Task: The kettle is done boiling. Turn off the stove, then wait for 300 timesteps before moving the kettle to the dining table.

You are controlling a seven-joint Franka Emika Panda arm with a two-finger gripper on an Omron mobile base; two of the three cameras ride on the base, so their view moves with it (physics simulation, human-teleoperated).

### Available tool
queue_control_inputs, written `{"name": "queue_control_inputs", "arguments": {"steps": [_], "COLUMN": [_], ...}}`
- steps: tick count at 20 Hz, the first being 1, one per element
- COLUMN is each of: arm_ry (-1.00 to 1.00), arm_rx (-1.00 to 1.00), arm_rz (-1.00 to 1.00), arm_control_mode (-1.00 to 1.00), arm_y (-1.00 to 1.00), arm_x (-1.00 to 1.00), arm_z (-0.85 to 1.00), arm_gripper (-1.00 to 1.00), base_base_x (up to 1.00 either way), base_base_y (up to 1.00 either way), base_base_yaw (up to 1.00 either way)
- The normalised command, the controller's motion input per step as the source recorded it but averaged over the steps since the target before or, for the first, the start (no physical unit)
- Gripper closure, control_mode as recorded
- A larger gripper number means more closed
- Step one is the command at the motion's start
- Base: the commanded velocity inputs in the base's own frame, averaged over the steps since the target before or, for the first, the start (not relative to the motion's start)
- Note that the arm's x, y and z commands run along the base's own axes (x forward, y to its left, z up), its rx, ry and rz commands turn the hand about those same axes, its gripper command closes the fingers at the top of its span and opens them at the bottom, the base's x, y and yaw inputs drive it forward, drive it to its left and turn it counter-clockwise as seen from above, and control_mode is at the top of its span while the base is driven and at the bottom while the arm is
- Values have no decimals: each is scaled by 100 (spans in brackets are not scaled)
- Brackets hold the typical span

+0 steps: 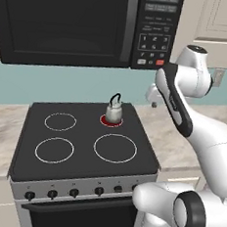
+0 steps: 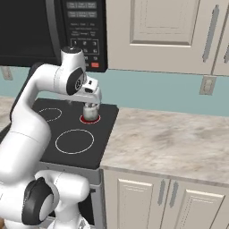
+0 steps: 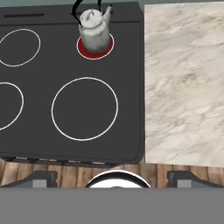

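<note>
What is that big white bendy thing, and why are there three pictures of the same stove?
The white thing is a robot arm. Two cameras sit behind it, one on each side; the third rides on its hand, looking down past the gripper, which is open and holds nothing. On the black stove a little silver kettle sits on the one burner glowing red, so it is still hot. A black microwave hangs above, and a marbled counter lies beside the stove.
</note>
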Motion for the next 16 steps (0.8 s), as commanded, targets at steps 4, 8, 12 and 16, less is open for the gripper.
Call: {"name": "queue_control_inputs", "arguments": {"steps": [4,8,12,16], "arm_ry": [-7,-11,-8,0], "arm_rx": [-4,-4,-1,0], "arm_rz": [0,0,-1,-7], "arm_control_mode": [-100,-100,-100,-100], "arm_y": [40,43,33,29], "arm_x": [-37,-49,-42,-18], "arm_z": [0,0,0,0], "arm_gripper": [-100,-100,-100,-100], "base_base_x": [0,0,0,0], "base_base_y": [0,0,0,0], "base_base_yaw": [0,0,0,0]}}
